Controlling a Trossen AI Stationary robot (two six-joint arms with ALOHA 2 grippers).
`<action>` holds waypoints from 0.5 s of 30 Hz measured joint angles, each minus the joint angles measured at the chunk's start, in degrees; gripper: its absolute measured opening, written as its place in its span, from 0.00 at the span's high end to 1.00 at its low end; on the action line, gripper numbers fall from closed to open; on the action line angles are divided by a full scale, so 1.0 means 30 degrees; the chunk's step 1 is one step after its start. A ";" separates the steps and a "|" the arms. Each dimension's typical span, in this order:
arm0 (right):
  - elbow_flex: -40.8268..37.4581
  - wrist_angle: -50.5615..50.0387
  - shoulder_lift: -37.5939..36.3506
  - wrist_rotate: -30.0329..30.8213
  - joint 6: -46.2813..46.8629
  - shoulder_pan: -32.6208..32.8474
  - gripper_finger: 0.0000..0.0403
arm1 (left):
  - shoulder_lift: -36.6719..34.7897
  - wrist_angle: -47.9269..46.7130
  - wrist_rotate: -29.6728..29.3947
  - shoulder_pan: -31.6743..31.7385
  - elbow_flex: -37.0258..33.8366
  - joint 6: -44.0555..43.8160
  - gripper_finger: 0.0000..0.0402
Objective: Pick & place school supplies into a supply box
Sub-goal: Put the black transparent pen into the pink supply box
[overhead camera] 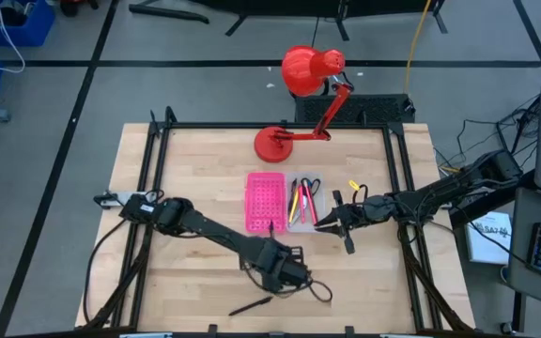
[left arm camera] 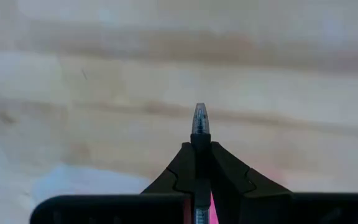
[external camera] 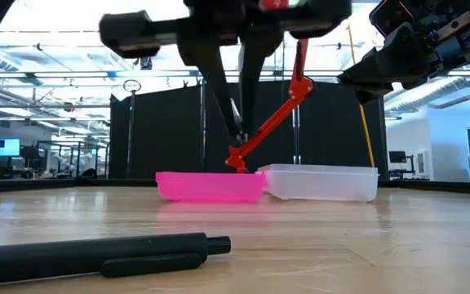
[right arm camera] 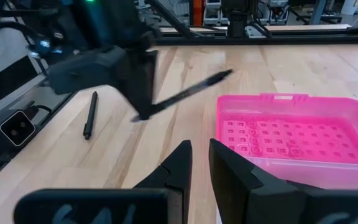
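My left gripper (overhead camera: 271,246) hovers just in front of the near end of the supply box, shut on a thin dark pen (right arm camera: 191,89) with a clear tip (left arm camera: 201,121). The box lies on the table: a hot-pink perforated half (overhead camera: 264,201) joined to a clear tray (overhead camera: 304,203), which holds yellow, pink and red pens and small scissors. My right gripper (right arm camera: 197,152) hangs beside the clear tray's near right corner, fingers a little apart and holding nothing. A second black pen (overhead camera: 252,306) lies flat near the table's near edge. My left gripper pinches the dark pen between its two fingers (left arm camera: 182,165). In the right wrist view the fingers come from above and grip close to one end (right arm camera: 146,112). The pen is lifted clear of the table and slants away from the fingers toward the pink half.
A red desk lamp stands at the far side, base (overhead camera: 279,144) on the wood and head (overhead camera: 308,69) beyond the far edge. Black frame rails (overhead camera: 158,150) border the tabletop. Bare wood (overhead camera: 186,272) lies left of the box and along the near edge.
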 joint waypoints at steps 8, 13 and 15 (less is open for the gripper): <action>0.0000 0.0095 0.0000 0.0390 -0.0729 -0.0002 0.89 | -0.0232 0.0047 -0.0304 0.1635 0.0007 0.4589 0.93; 0.0000 0.0251 -0.0002 0.0587 -0.1564 -0.0191 0.89 | -0.0658 0.1661 -0.0453 0.2900 0.0043 0.7870 0.97; 0.0000 0.0104 0.0000 0.0570 -0.1758 -0.0264 0.89 | -0.0848 0.2041 -0.0406 0.3309 0.0036 0.8974 0.99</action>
